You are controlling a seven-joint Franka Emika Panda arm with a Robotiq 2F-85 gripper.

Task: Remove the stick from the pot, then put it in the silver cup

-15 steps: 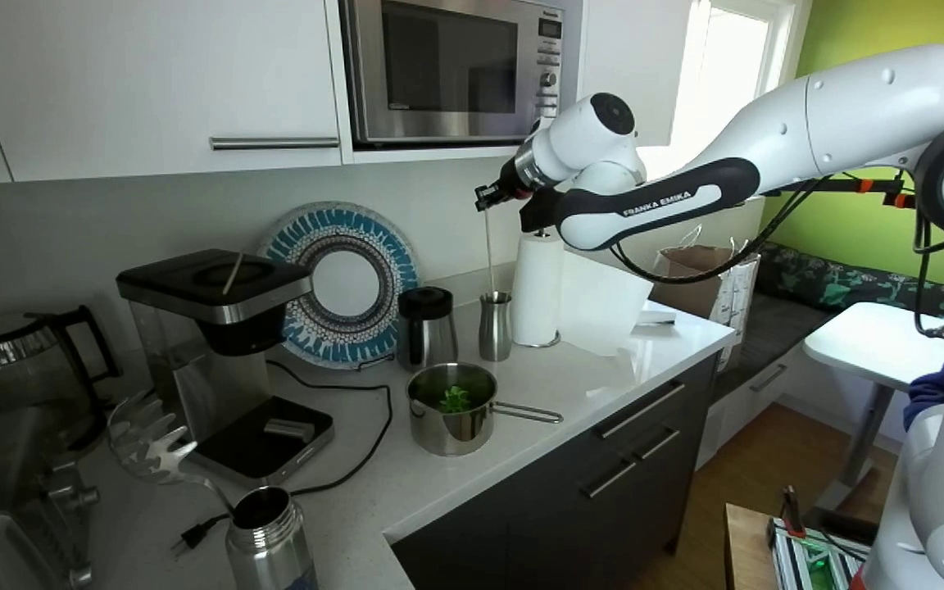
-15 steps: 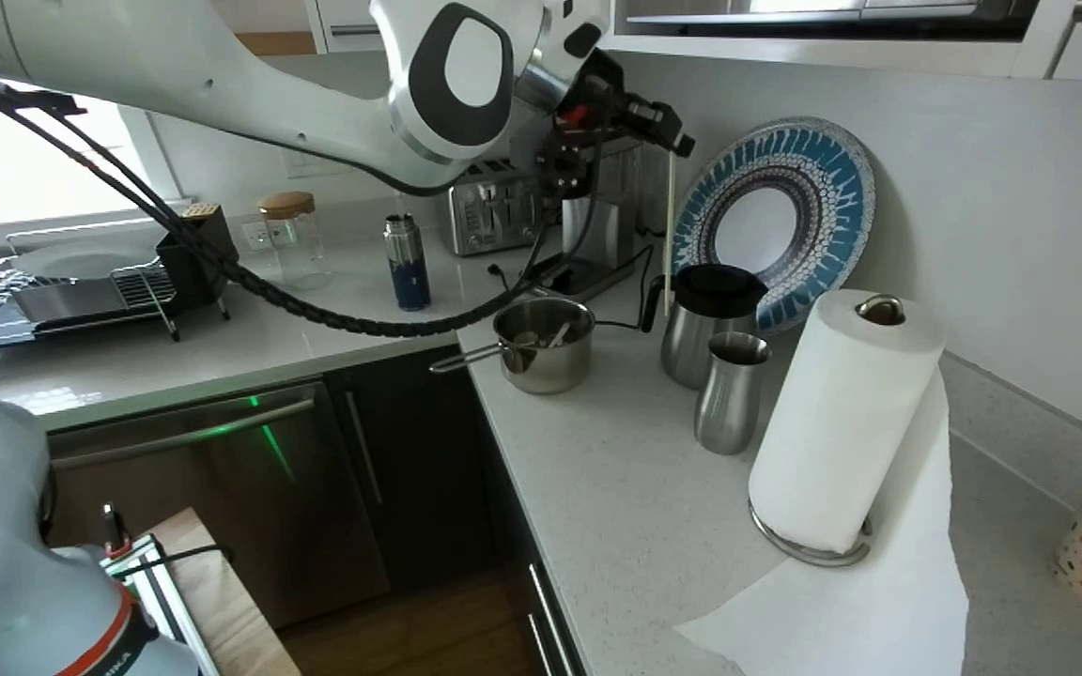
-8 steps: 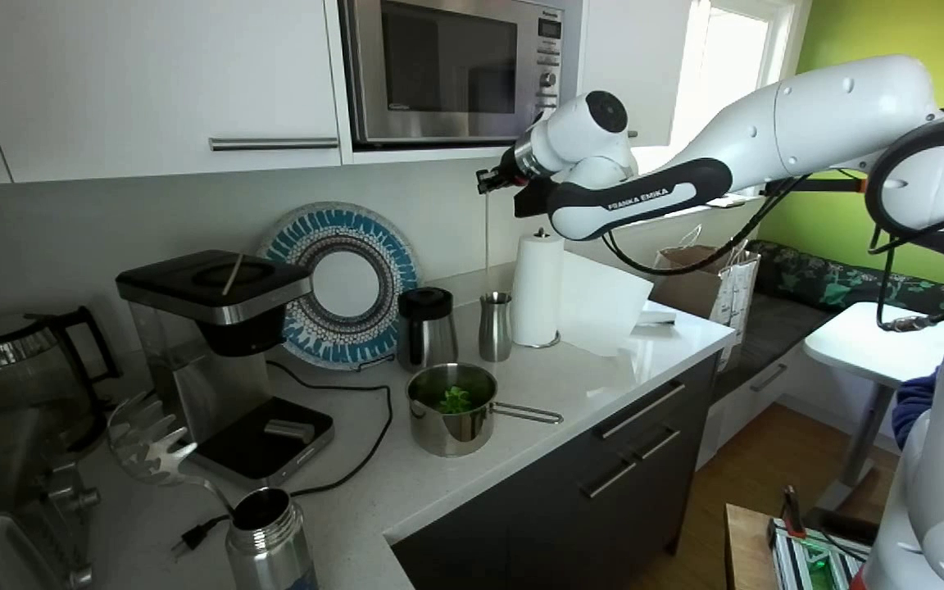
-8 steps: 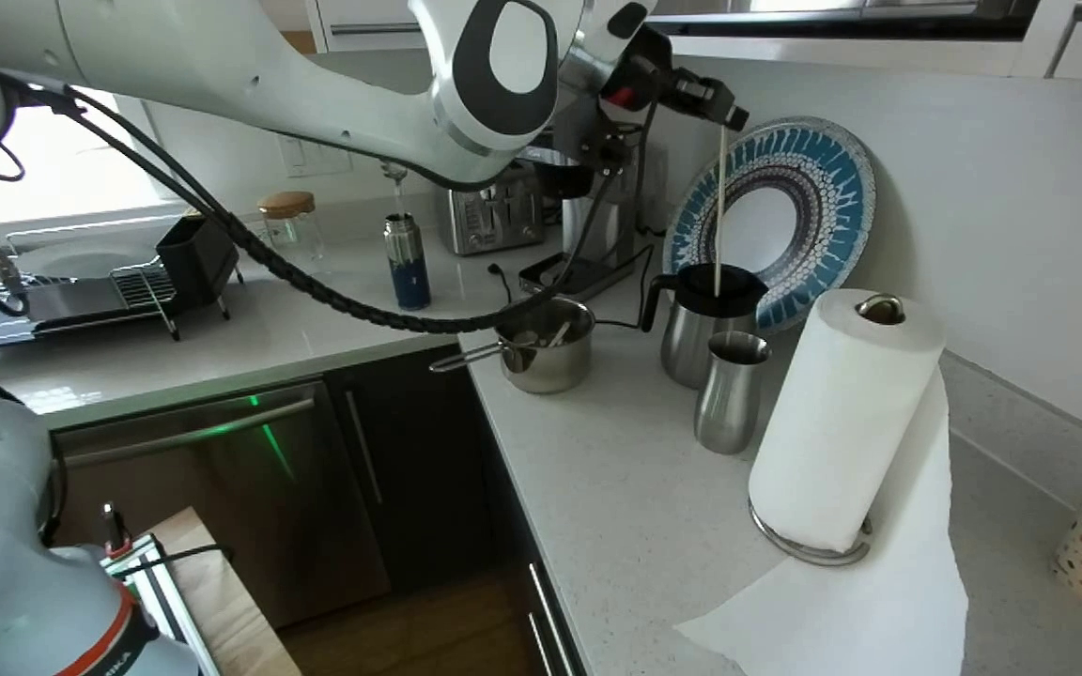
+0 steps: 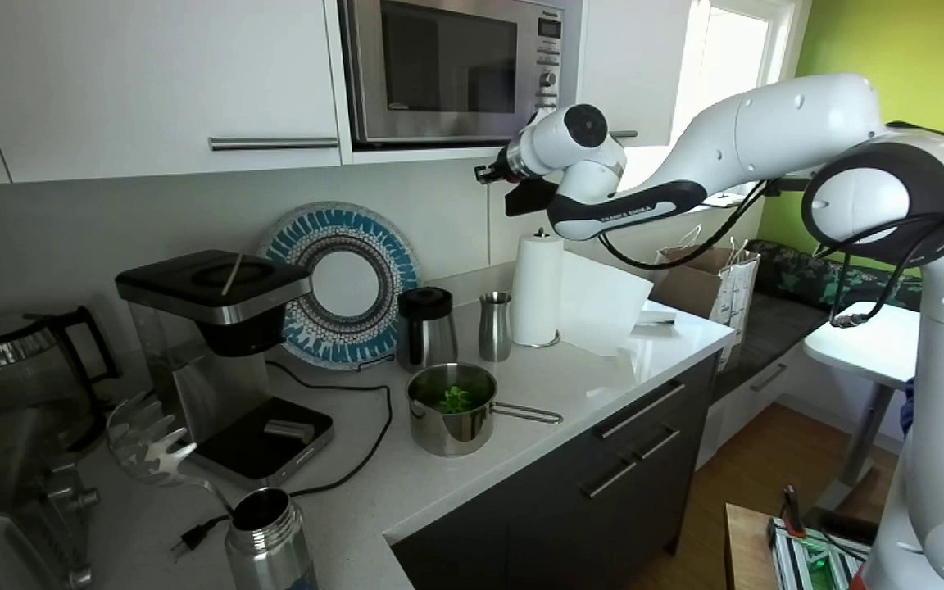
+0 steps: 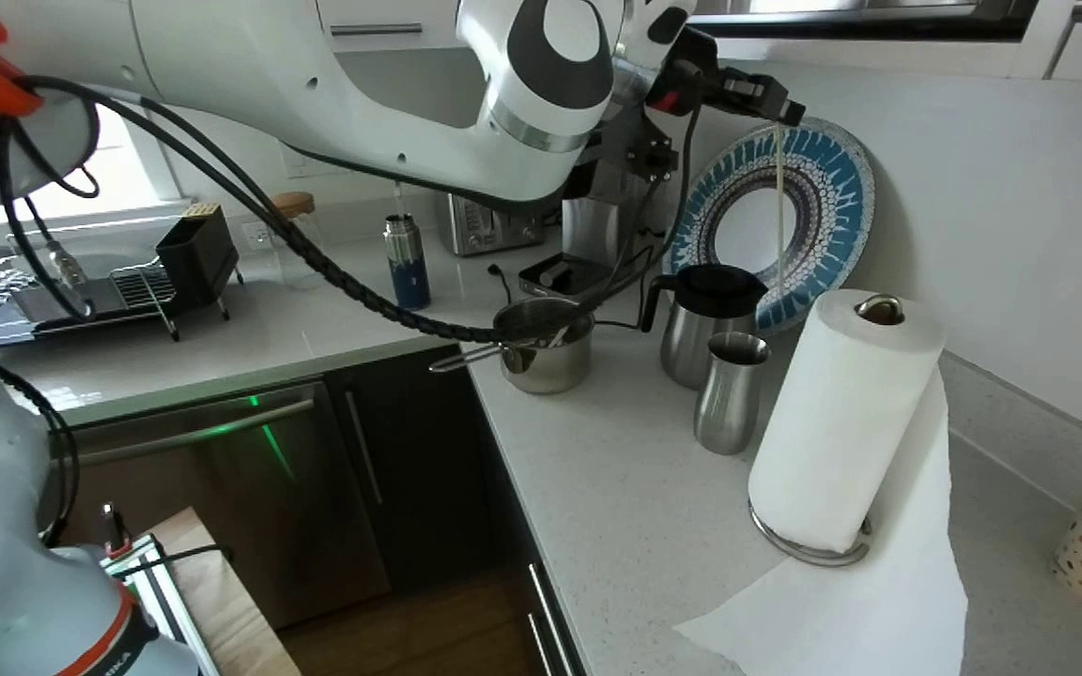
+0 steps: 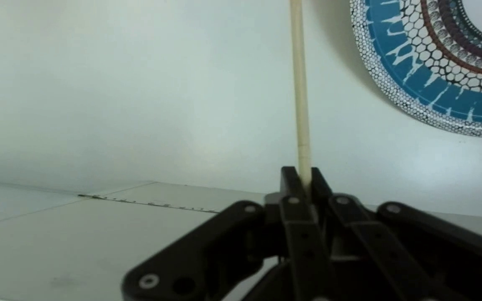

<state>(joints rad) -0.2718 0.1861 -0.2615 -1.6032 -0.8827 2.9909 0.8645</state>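
Observation:
My gripper (image 5: 484, 174) is shut on the upper end of a thin pale stick (image 5: 488, 225), which hangs almost straight down. In the wrist view the stick (image 7: 299, 83) sits between the fingertips of the gripper (image 7: 306, 172). The silver cup (image 5: 495, 328) stands upright on the counter; it also shows in an exterior view (image 6: 732, 394). The lower end of the stick (image 6: 780, 216) shows above the cup's rim in both exterior views, apart from it, and to its right in an exterior view. The pot (image 5: 449, 426) stands nearer the counter's front edge, with something green inside.
A black-lidded metal jug (image 5: 426, 328) stands beside the cup, and a paper towel roll (image 6: 846, 422) on the other side. A patterned plate (image 6: 776, 221) leans on the wall behind. A coffee machine (image 5: 214, 287) with a pale stick on top stands further along. A microwave (image 5: 451, 70) hangs above.
My gripper has carried the stick to the right in an exterior view, past the jug's lid. The stick's lower end shows somewhat higher than before. The pot and cup have not moved.

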